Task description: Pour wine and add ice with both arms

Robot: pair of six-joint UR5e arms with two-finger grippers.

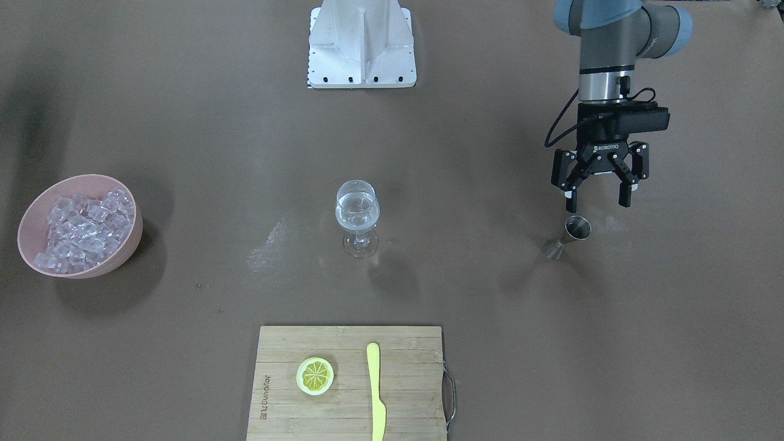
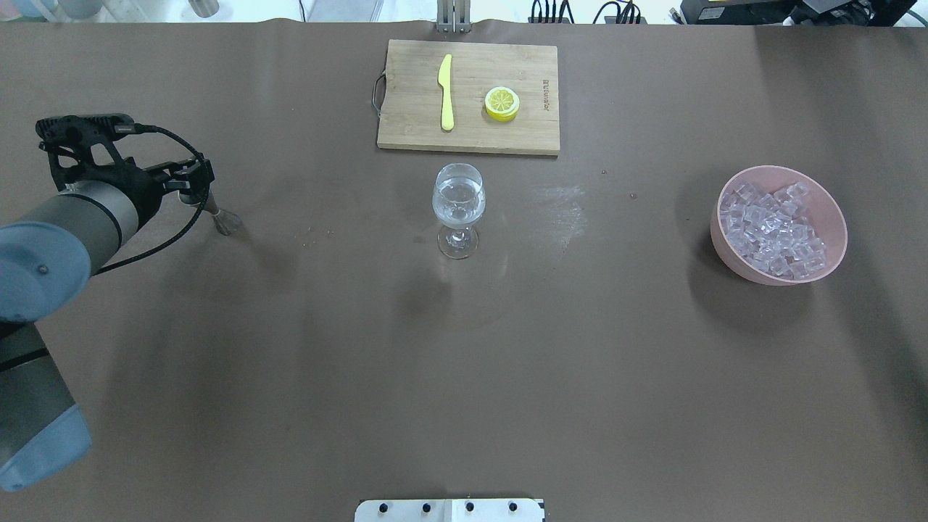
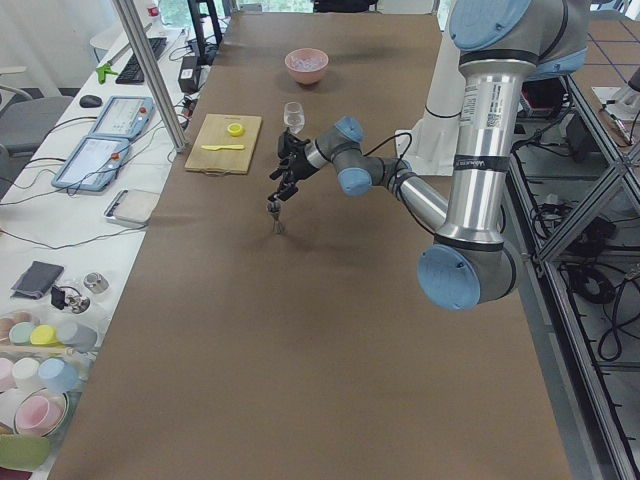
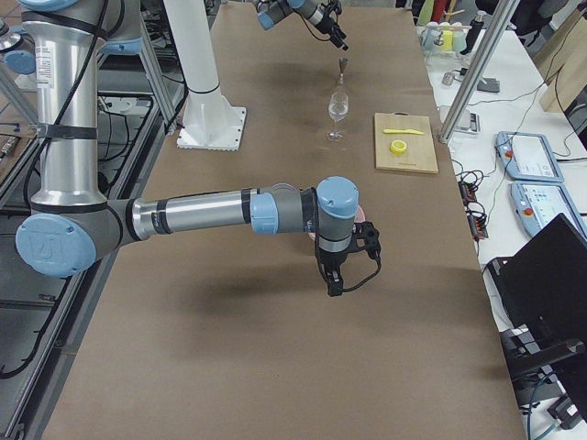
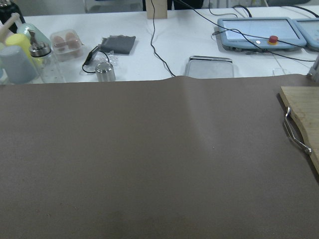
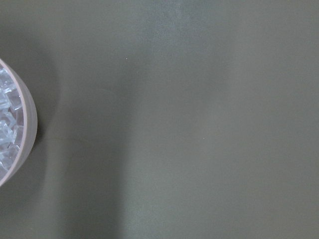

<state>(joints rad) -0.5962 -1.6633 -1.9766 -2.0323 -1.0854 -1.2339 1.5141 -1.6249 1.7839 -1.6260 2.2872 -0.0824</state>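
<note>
Ice (image 1: 82,229): loose heap of clear cubes with no common axis, filling the pink bowl (image 1: 131,242) near the desk's (image 1: 184,122) end on the robot's right, bowl mouth up. Wine glass (image 1: 357,214) is upright at desk centre, long axis vertical, clear liquid inside. It's well apart from the bowl, jigger and board. Jigger (image 1: 572,236) stands on end toward the robot's-left end, open cup up. Left gripper (image 1: 598,196) hangs just above it pointing down at a slant, fingers (image 1: 625,193) spread and released, not touching it. Right gripper (image 4: 337,275) points down over the desk by the bowl (only the side camera shows it, so can't tell whether its fingers are spread or clenched). Its wrist camera catches the bowl rim at the frame edge. Cutting board (image 1: 404,392) sits mid-length at the operators' edge with a lemon slice (image 1: 315,375) and a knife (image 1: 375,392), the knife square to that edge. White stand (image 1: 361,43) is at the robot's edge.
</note>
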